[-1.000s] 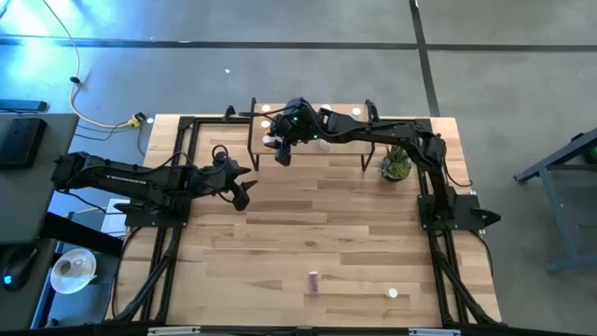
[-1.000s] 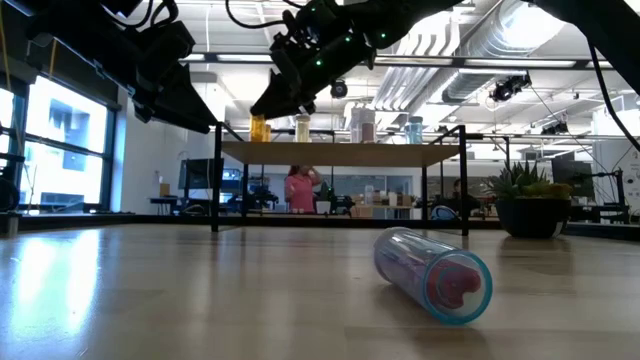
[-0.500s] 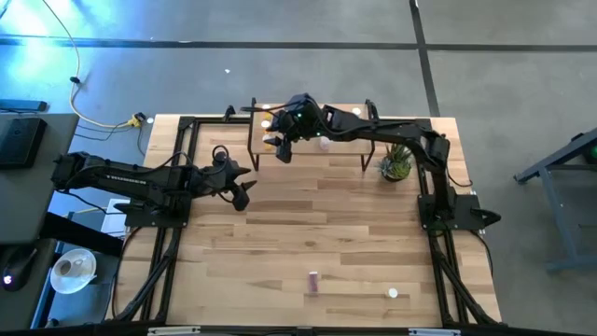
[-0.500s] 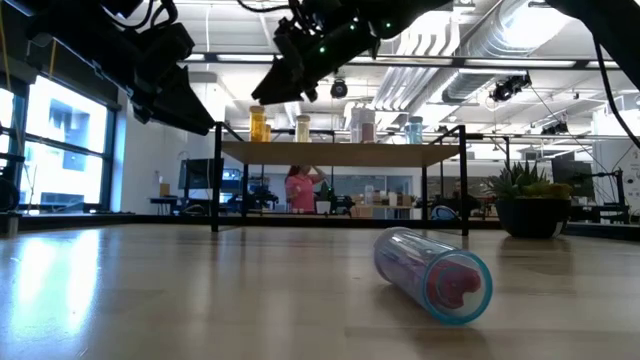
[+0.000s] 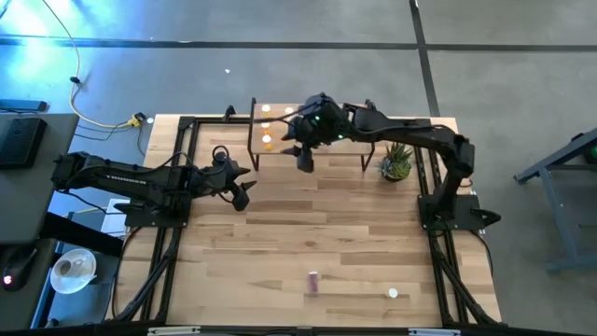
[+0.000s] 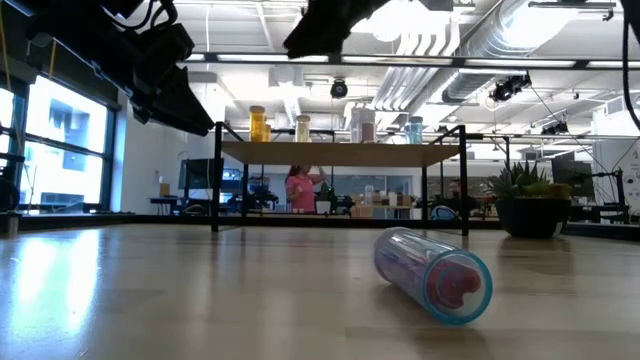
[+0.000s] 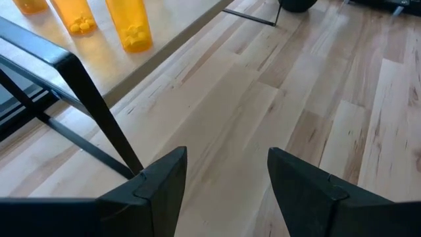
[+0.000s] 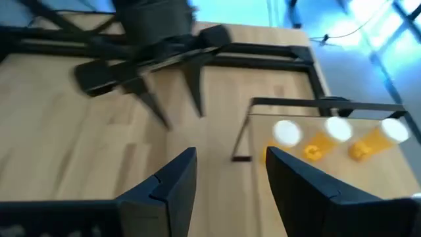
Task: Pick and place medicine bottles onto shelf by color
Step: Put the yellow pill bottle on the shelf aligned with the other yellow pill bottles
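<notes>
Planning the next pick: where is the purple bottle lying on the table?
In the high view, the purple bottle lies near the table's front edge, left of a white-capped bottle.

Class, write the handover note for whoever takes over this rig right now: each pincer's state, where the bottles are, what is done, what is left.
Left pincer: open, empty, waiting over the table left of the shelf.
Right pincer: open, empty, above the shelf's front edge.
Done: three orange bottles stand at the shelf's left end; the low view also shows pale bottles further along it.
Left: a purple bottle lies on its side near the table's front edge, and a white-capped bottle sits to its right. Both still need shelving by colour.
The plant stays where it is.
</notes>
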You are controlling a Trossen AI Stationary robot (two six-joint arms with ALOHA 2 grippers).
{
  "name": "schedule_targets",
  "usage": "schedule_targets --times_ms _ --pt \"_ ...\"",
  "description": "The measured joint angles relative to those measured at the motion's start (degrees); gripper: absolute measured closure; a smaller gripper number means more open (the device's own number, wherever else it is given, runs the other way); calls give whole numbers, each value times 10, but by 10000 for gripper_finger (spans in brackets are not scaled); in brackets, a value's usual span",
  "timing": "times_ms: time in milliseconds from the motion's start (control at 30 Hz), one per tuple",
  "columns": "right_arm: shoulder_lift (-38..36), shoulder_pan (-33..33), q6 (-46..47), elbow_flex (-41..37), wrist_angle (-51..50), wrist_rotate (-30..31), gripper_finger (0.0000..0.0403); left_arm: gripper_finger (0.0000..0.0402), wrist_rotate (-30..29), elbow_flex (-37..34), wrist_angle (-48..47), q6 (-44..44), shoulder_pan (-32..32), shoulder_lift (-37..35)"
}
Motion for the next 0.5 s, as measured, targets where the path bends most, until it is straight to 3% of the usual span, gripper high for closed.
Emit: schedule_targets --times_ms 267,500 --pt "-59 37 2 -24 -113 -2 229 200 0 0 0 1 0 0" --pt "-132 80 70 -138 -108 1 229 200 0 0 0 1 0 0"
